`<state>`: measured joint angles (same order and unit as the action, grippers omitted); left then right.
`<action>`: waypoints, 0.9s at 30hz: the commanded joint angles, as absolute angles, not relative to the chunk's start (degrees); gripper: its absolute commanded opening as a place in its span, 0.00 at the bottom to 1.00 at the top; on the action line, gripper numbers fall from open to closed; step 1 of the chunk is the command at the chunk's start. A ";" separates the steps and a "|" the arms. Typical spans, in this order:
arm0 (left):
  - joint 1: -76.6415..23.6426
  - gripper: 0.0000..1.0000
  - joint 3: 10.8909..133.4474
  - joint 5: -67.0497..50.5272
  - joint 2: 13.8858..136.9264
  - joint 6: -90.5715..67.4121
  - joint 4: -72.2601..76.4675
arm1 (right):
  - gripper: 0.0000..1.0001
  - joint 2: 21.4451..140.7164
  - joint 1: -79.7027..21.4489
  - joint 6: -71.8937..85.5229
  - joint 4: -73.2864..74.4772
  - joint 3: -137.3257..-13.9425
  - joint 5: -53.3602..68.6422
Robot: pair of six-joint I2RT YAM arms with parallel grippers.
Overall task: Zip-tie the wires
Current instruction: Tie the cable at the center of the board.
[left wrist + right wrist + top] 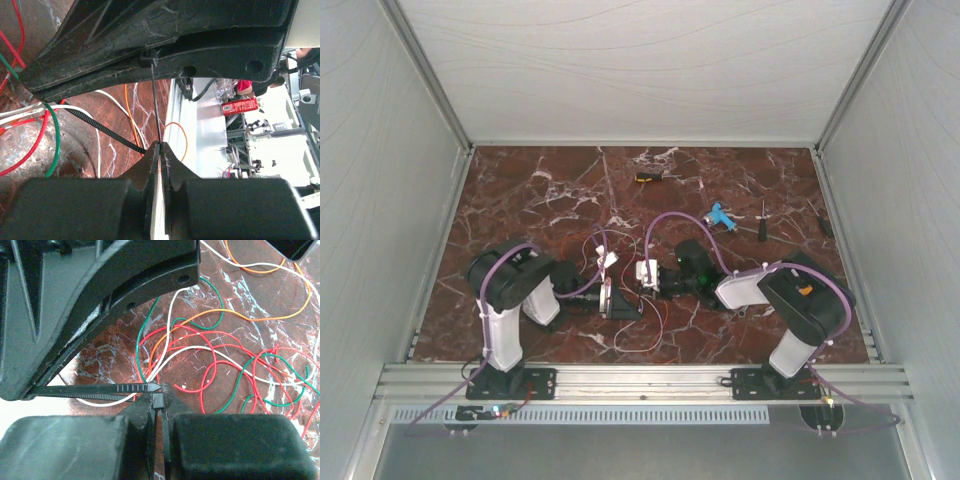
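Left wrist view: the left gripper (160, 150) is clenched on the thin zip tie (156, 105); the right gripper (159, 412) pinches its head, beside the wires (215, 355) looped on the table (260, 290).

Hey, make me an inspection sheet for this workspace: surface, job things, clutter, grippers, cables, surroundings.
Surface: dark red marbled table with white veins.
Job's things: wires, red, green, white and orange, lying in loose loops; black zip tie held above them, its tip beside its head; whether it is threaded cannot be told.
Clutter: black-and-yellow tool, blue tool and screwdriver on the far side.
Grippers: left gripper and right gripper both shut on the zip tie.
Cables: purple cables arching along both arms.
Surroundings: pale enclosure walls; aluminium rail at the near edge.
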<state>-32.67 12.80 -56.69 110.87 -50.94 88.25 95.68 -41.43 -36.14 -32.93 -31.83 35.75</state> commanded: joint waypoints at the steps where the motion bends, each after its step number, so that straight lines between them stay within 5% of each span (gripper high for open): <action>1: -33.22 0.00 13.57 -62.78 112.34 -53.28 104.85 | 0.00 94.35 -41.29 -39.74 -38.44 -31.22 31.62; 27: -33.31 0.00 12.24 -62.41 112.38 -53.38 104.85 | 0.00 96.59 -40.08 -37.06 -41.17 -31.74 30.92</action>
